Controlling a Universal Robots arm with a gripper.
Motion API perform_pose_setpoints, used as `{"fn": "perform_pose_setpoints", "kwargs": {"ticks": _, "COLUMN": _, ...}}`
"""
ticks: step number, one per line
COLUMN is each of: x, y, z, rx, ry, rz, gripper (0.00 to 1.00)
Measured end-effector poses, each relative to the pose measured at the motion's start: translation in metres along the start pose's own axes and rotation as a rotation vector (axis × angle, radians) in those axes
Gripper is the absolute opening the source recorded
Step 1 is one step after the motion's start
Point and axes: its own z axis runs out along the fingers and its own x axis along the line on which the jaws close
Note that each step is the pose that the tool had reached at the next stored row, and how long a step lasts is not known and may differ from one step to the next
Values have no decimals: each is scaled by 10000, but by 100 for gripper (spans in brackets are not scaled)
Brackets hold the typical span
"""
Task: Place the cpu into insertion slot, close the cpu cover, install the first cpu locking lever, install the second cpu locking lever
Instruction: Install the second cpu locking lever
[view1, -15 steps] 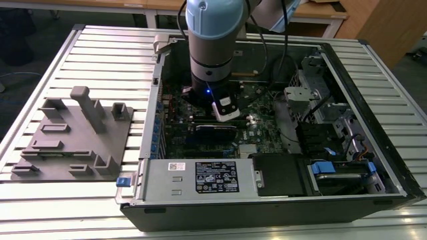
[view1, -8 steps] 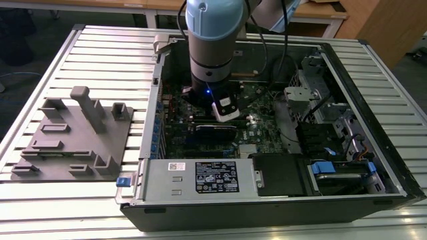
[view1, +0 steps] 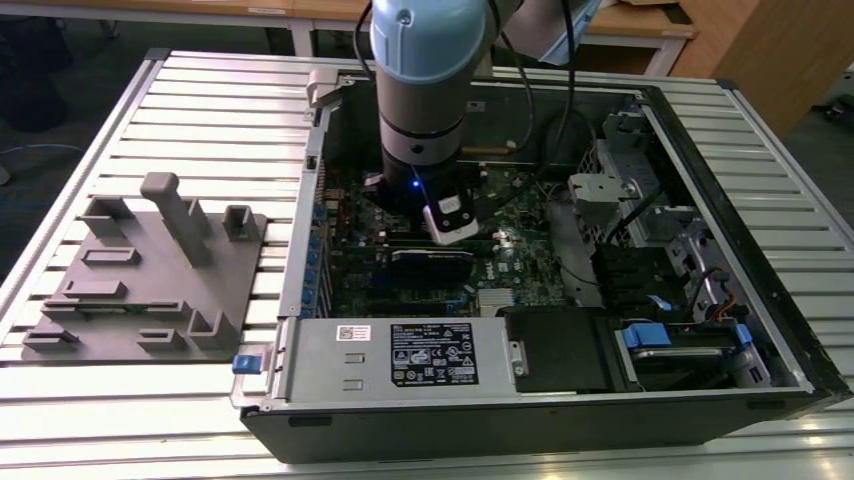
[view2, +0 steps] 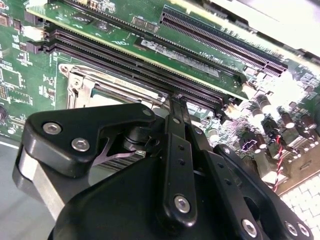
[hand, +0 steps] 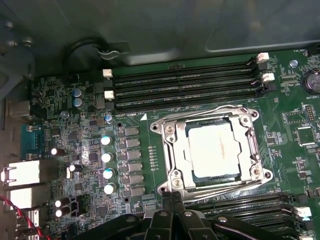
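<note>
In the insertion slot (hand: 212, 150), 1 cpu (hand: 214, 148) under 1 cpu cover (hand: 176, 155).

One cpu (hand: 212, 150), one cpu cover (hand: 172, 150), four long memory slots (hand: 185, 82) above it.

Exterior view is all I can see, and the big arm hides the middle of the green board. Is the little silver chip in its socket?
Observer: Yes. In the first wrist view, the small square silver-grey cpu lies flat in the socket.
Operator: Is anything over it?
Observer: The thin silvery metal cpu cover lies down around it, framing the chip's top.
Operator: And the claw?
Observer: The black end effector is shut, its tip right at the cover's edge.
</note>
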Motion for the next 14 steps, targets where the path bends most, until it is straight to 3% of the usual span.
{"fn": "perform_pose_setpoints", "kwargs": {"ticks": 5, "x": 1, "y": -1, "z": 2, "rx": 0, "ry": 1, "rz": 0, "gripper": 11}}
{"fn": "perform_pose_setpoints", "kwargs": {"ticks": 14, "x": 3, "y": -6, "z": 24, "rx": -117, "ry": 17, "rz": 5, "gripper": 11}}
